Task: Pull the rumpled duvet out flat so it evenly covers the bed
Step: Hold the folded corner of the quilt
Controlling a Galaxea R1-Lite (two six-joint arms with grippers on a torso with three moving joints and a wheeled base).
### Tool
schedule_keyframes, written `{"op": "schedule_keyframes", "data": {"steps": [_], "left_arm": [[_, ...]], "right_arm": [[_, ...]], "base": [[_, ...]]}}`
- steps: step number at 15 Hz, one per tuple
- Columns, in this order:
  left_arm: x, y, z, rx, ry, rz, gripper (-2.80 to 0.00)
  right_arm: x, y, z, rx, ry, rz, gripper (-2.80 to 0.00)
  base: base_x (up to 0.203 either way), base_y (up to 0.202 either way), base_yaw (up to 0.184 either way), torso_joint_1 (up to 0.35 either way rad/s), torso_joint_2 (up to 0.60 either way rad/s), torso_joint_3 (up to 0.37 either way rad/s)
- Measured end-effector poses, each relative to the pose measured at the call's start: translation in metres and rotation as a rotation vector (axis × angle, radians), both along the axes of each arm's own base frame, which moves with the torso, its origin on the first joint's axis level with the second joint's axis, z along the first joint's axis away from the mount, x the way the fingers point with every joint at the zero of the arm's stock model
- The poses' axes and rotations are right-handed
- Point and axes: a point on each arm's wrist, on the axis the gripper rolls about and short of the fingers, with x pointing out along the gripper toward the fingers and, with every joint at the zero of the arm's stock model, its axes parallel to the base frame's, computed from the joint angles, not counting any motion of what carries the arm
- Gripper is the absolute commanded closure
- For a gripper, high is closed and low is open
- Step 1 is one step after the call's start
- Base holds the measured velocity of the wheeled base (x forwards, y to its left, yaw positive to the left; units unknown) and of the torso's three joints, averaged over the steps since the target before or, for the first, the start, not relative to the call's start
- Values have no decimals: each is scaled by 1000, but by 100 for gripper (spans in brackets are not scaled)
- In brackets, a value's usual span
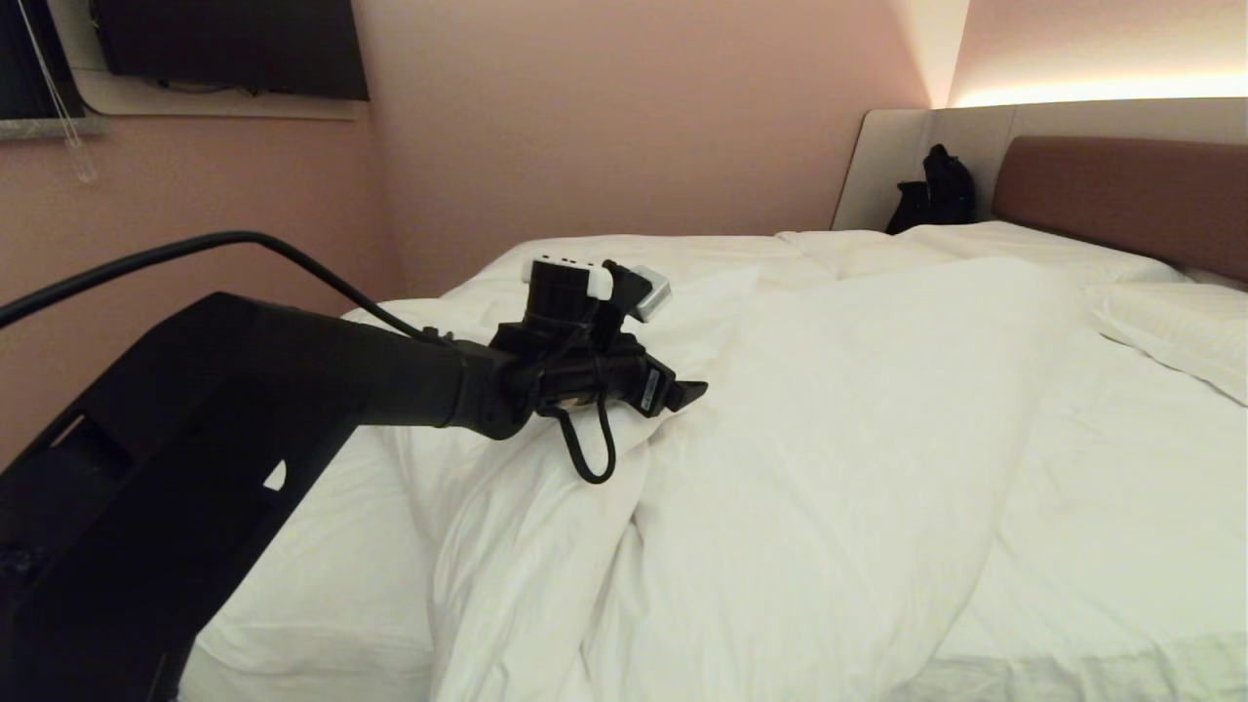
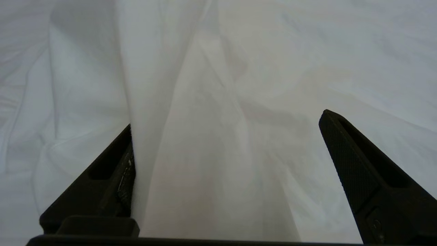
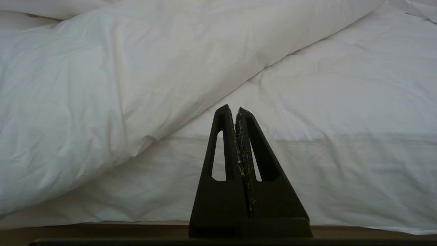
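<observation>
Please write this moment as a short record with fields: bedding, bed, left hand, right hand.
bedding: thick white puffy duvet, bunched in folds, lying diagonally
bed: wide bed, white sheet bare at both sides, reddish-brown padded headboard
left hand: left hand open over a raised duvet fold, holding nothing
right hand: right hand shut, empty, low at the bed's edge

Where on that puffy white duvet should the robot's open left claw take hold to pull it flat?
Probably the raised fold of the puffy white duvet that stands between the open left gripper fingers. It is a narrow ridge the jaws can straddle from above, unlike the broad smooth parts. The bed's bare sheet lies on the robot's left, so pulling that way should spread it.
</observation>
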Motion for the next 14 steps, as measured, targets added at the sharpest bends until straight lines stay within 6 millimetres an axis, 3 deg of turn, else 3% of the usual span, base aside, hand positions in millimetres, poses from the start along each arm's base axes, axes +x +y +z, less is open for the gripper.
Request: {"op": "schedule_keyframes", "data": {"steps": [14], "left_arm": [[30,-9,-27,158,-101,305,-280]], "right_arm": [[0,0,0,0,0,0,0]], "base": [[0,0,0,0,0,0]]}}
